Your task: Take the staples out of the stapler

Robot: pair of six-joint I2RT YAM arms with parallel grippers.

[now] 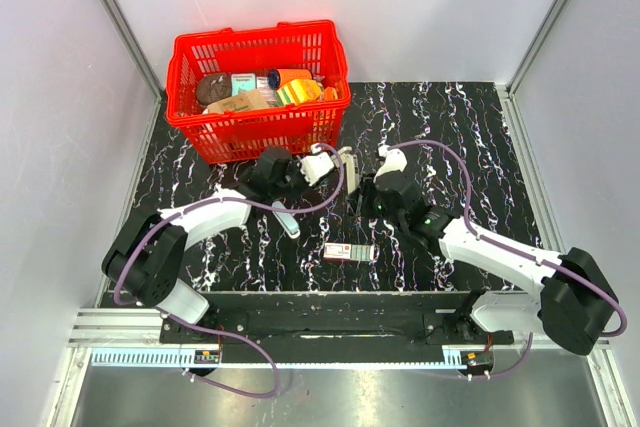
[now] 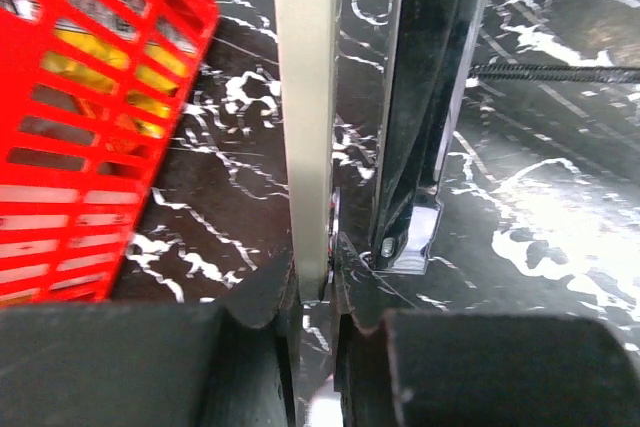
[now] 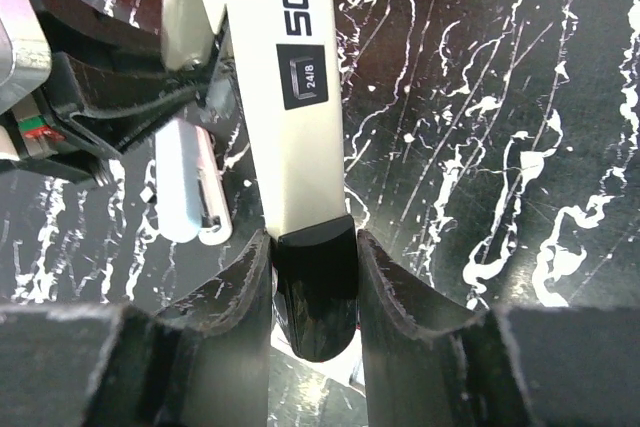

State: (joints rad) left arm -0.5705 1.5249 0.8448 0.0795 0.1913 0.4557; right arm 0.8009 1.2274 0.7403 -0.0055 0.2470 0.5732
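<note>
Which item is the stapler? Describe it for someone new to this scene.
Find the red basket at far left; off its near right corner the left gripper and right gripper meet. The stapler is the slim bar held between them, with a pale cover marked 50 and a black base, unlike the small box and rounded oblong lying loose nearby.

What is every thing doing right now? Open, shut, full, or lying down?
stapler: swung open, pale top apart from the black bar, held by both claws
left claw: shut on the stapler's pale top
right claw: shut on the stapler's black end
red basket: upright, full of things
small box: lying flat on the table
pale oblong: lying on the table
</note>
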